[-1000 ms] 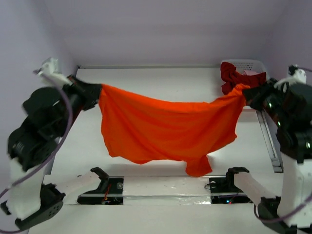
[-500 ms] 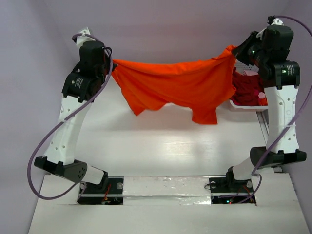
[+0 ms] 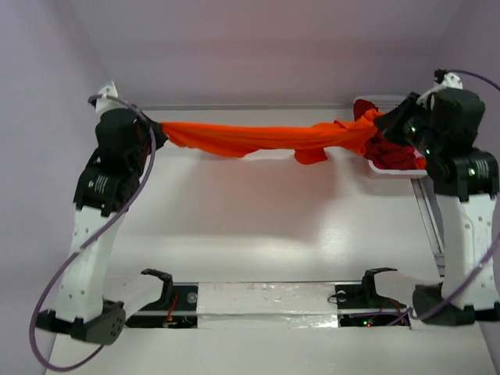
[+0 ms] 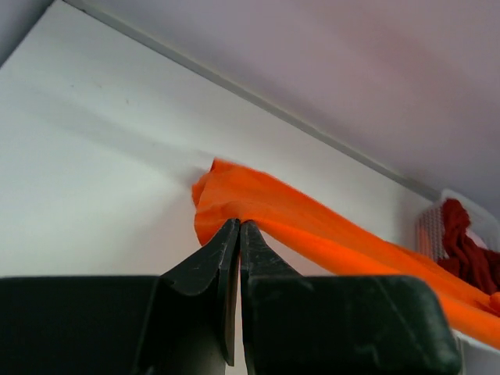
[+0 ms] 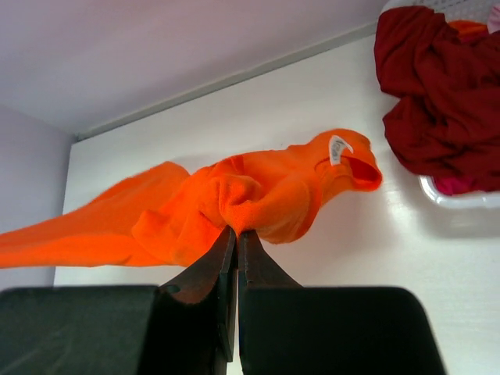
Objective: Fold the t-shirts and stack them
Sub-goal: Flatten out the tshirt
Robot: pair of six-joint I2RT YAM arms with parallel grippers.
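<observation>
The bright orange soft cloth t-shirt [image 3: 258,139] stretches as a band leftward from the white plastic lattice basket [image 3: 388,169]. The left gripper [image 4: 238,226] pinches tight on the end farthest from the basket, and the right gripper [image 5: 236,233] clamps the bunched end beside it

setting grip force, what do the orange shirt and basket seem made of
Orange shirt: soft matte cloth, likely a cotton knit; it sags and bunches into folds. Basket: white, probably rigid plastic; its smooth rim and thin lattice wall keep their shape.
</observation>
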